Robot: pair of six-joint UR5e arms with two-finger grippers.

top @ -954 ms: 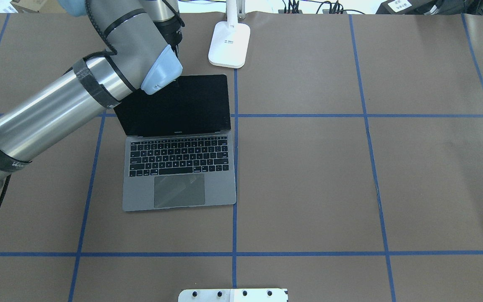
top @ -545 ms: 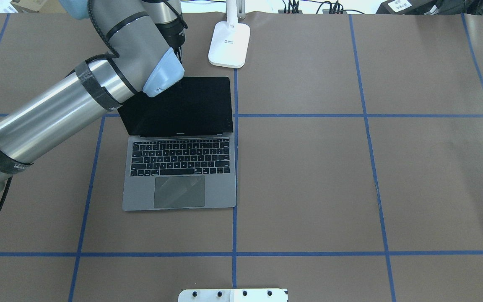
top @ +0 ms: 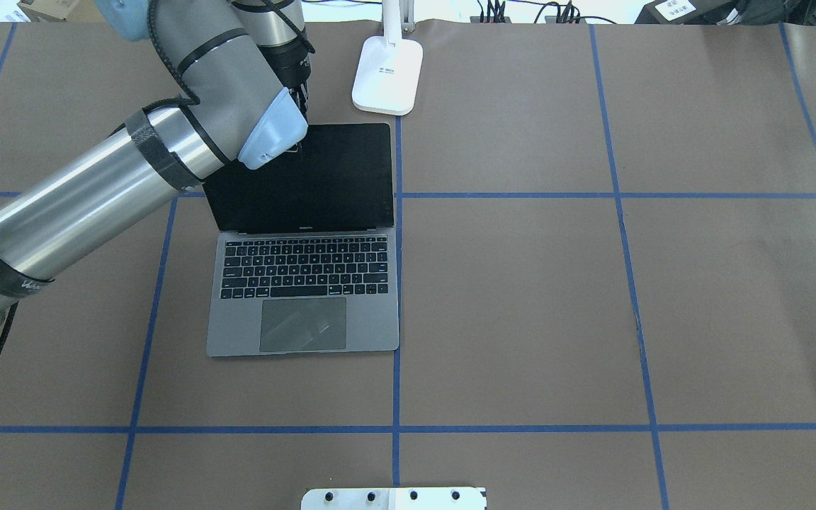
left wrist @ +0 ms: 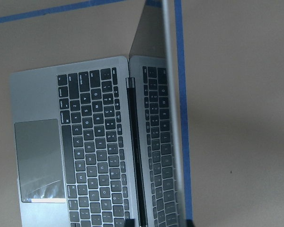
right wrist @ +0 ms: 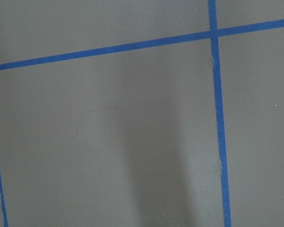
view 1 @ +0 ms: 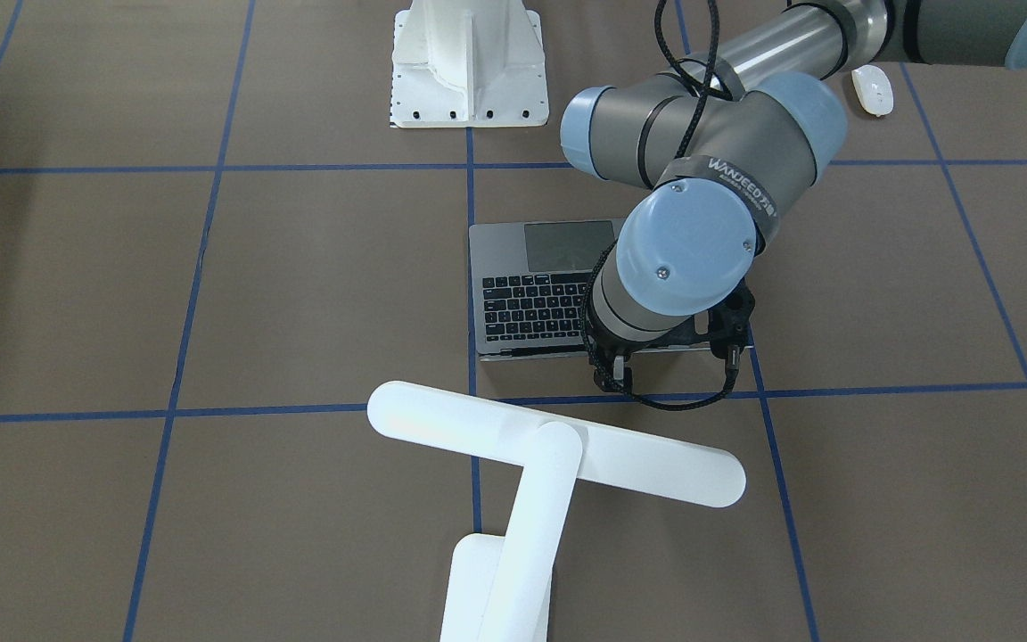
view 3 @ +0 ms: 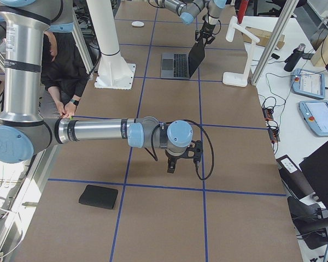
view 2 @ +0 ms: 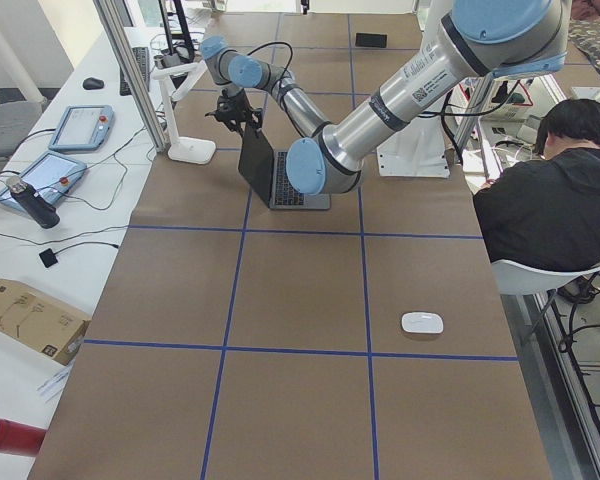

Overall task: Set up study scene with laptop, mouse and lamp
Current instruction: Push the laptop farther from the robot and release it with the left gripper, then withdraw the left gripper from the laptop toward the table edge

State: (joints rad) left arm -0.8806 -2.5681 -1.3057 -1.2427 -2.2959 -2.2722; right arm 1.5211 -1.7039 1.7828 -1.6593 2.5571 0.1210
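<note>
Laptop sits open on the left half of the table, its long axis running across the robot's front. The trackpad edge is nearest the robot, then the keyboard and the hinge, and the dark screen faces the robot, leaning slightly away. At the lid's top edge the left gripper points down with jaws apart, straddling the thin rim, one finger close against it, nothing clamped. Just beyond stands the lamp, its bar head roughly parallel to the lid. The right gripper hangs over bare brown covering gridded with blue tape; its jaws are wide open. Cables lie past the far edge.
</note>
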